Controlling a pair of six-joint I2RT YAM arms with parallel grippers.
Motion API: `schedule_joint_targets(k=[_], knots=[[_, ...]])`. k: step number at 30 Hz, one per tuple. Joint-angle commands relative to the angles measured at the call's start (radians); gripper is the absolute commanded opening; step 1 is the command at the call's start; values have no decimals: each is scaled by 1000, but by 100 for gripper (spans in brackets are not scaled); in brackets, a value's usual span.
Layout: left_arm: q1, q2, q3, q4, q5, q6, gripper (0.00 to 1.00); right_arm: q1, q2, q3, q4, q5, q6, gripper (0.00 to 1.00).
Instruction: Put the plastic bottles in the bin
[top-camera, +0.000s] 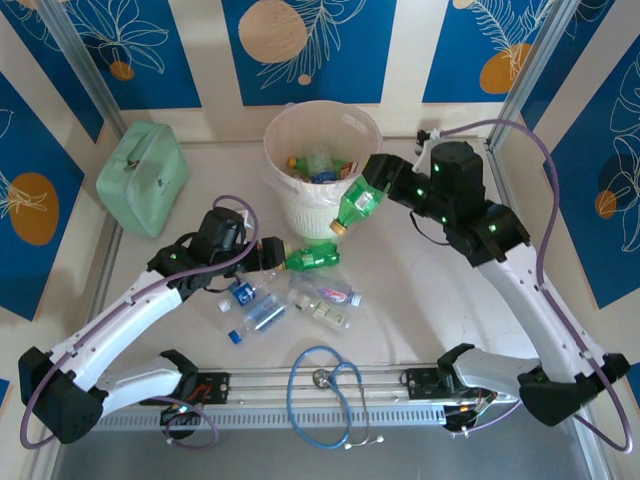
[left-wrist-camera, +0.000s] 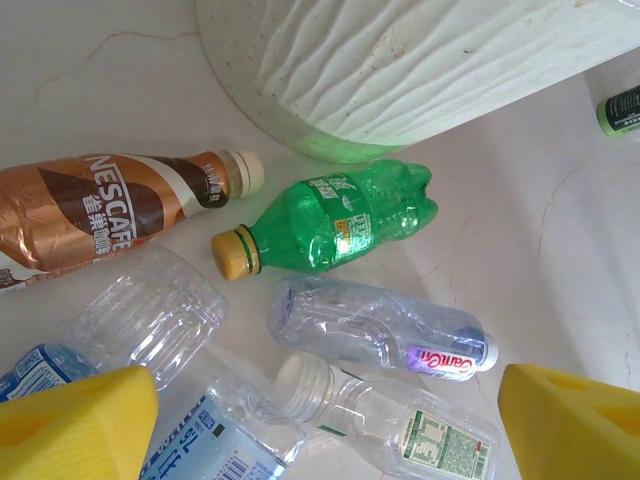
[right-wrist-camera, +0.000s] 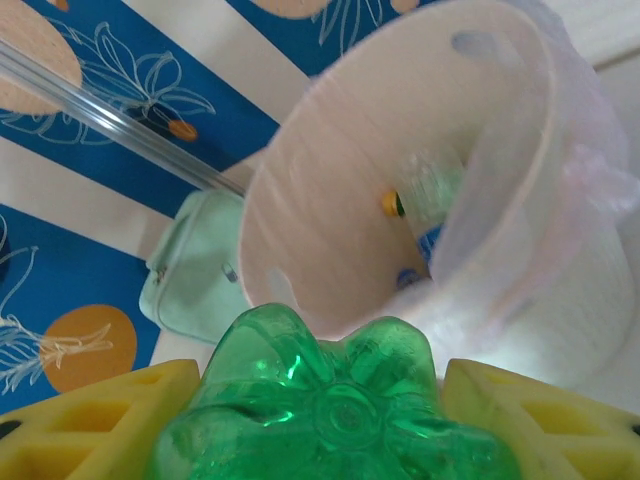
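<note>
Progress note, left to right.

Left fingers (left-wrist-camera: 75, 425): spread wide, gripping nothing, poised above the loose group on the worktop (top-camera: 430, 300). Under them lie:
- a brown coffee bottle (left-wrist-camera: 110, 215);
- a loose green bottle (left-wrist-camera: 330, 228) with a yellow cap, just beside the foot of the bin (top-camera: 305, 212);
- several clear bottles (left-wrist-camera: 380, 330), some blue-labelled and one pink-labelled, crowded together and partly touching.

I make it about six on the worktop. The clear ones overlap, so the exact number is uncertain.

Bin: upright at the far middle, liner in place. Bottles are already inside, with yellow and blue caps showing. The count is not readable.

Right fingers (right-wrist-camera: 90, 420): pinching the held green bottle (top-camera: 358, 203) near its base. The bottle is tilted, cap pointing down toward the near side. It hangs beside the bin's right side, not yet over the opening.

Judgement: roughly halfway. Some bottles are deposited, one is in the air, and about six are left. Next step due is to carry the held bottle over the rim and let go. The left arm looks set up for the loose green bottle.
</note>
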Motion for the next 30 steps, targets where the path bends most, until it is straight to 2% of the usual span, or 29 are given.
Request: schedule_joint_targets(k=[1,5,13,20,26,30], knots=[[5,-23,-12,-24,14,1,88,-9,88,113,43,31,-45,59],[5,-27,-8,-32,11,3,88,-30,204,246,36,21,-50,59],[5,-23,-13,-30,11,5,88,-80,377,401,33,-4,-24,60],[5,-22,-14,-21,11,8,88,-91,511,568,-51,-12,-43,69],[5,-22,-12,-14,15,5,88,-91,503,561,-64,-12,-55,80],[5,-20,-5,-20,8,7,88,-85,450,501,-56,-19,-67,81]])
